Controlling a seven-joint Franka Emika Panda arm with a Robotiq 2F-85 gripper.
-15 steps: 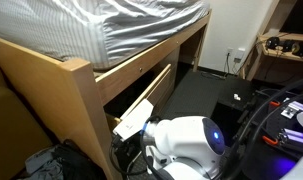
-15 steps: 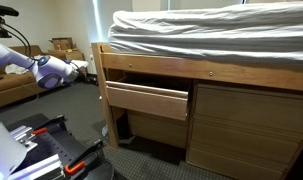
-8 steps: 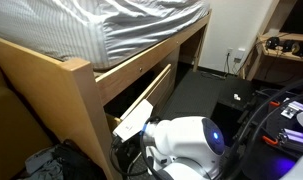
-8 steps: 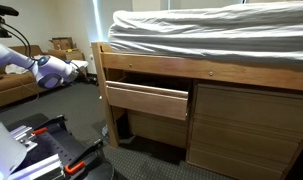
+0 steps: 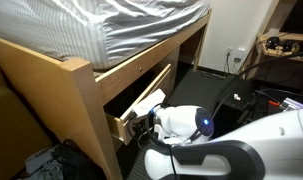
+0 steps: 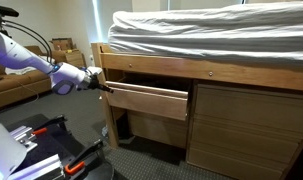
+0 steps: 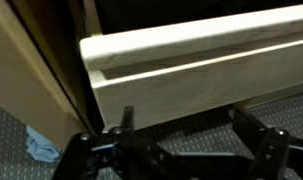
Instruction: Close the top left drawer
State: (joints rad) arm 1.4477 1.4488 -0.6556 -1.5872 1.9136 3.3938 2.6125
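Note:
The top left drawer [image 6: 149, 100] is pale blond wood with a plain flat front, and it stands pulled out from under the bed. It shows in both exterior views [image 5: 141, 105] and fills the top of the wrist view [image 7: 191, 65]. My gripper [image 6: 103, 88] is at the drawer's left front corner, close to the bed post, and also shows in an exterior view [image 5: 143, 120]. In the wrist view my gripper [image 7: 188, 138] has its two black fingers spread wide just in front of the drawer front, with nothing between them.
The thick bed post [image 6: 109, 80] stands right beside the gripper. The bed rail [image 6: 221, 72] and striped mattress [image 6: 211, 35] are above. Closed drawer fronts [image 6: 251, 125] are to the right. Dark carpet [image 7: 51, 120] holds a bluish cloth [image 7: 38, 147]. Cables and equipment [image 5: 276, 110] lie nearby.
The arm has swung in toward the bed. The gripper has moved from a short way off on the left to the drawer's front left corner. The drawer has not visibly moved.

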